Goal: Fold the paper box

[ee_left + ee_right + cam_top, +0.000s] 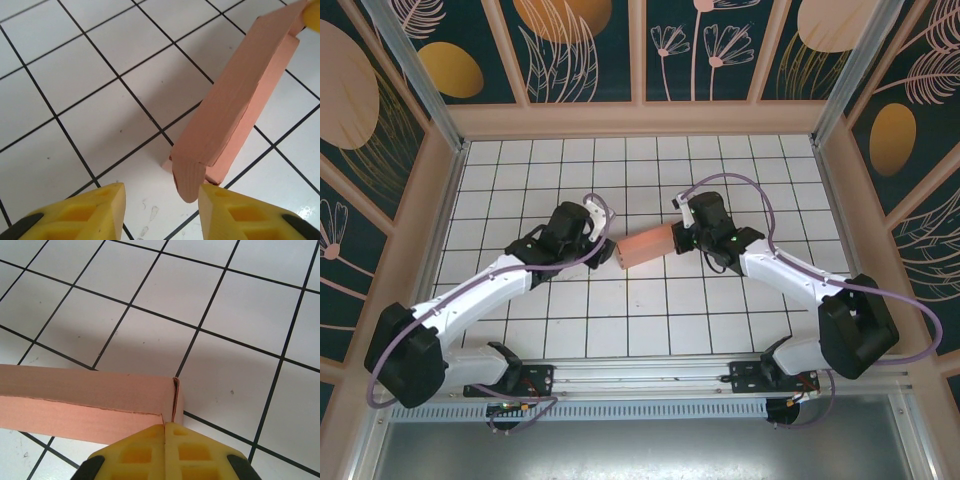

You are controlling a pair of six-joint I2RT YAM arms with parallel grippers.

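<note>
Salmon paper box [642, 248] spans both hands — right hand [165, 426] pinches one end, left hand [161, 187] gapes astride the other end's flap.

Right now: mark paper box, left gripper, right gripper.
paper box [643, 248]: top external view, its upper face.
left gripper [160, 192]: left wrist view, gap between its fingertips.
right gripper [165, 427]: right wrist view, seam between its shut fingertips.
</note>
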